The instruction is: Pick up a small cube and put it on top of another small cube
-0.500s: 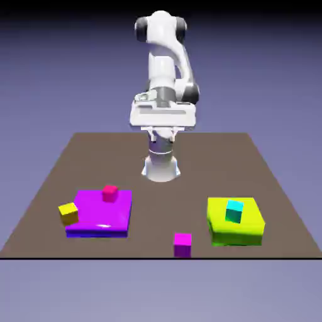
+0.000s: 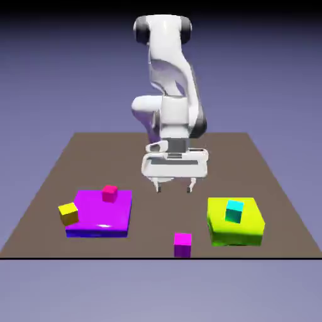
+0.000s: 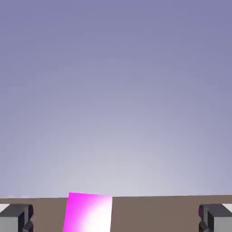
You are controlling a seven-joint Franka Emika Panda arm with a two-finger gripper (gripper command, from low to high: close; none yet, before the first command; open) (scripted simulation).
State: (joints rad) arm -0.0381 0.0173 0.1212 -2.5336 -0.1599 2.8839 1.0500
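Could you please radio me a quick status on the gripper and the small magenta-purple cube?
Gripper open, above the table. Magenta-purple cube ungrasped, near table's edge. Nothing between fingertips.

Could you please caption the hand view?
Small plain magenta-purple cube on the brown tabletop, seen between open grey fingers.

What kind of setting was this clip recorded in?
It looks like a physics simulation rather than a real room: a plain brown tabletop against a blank blue-violet backdrop, a white robot arm, and simple, evenly coloured cubes and slabs.
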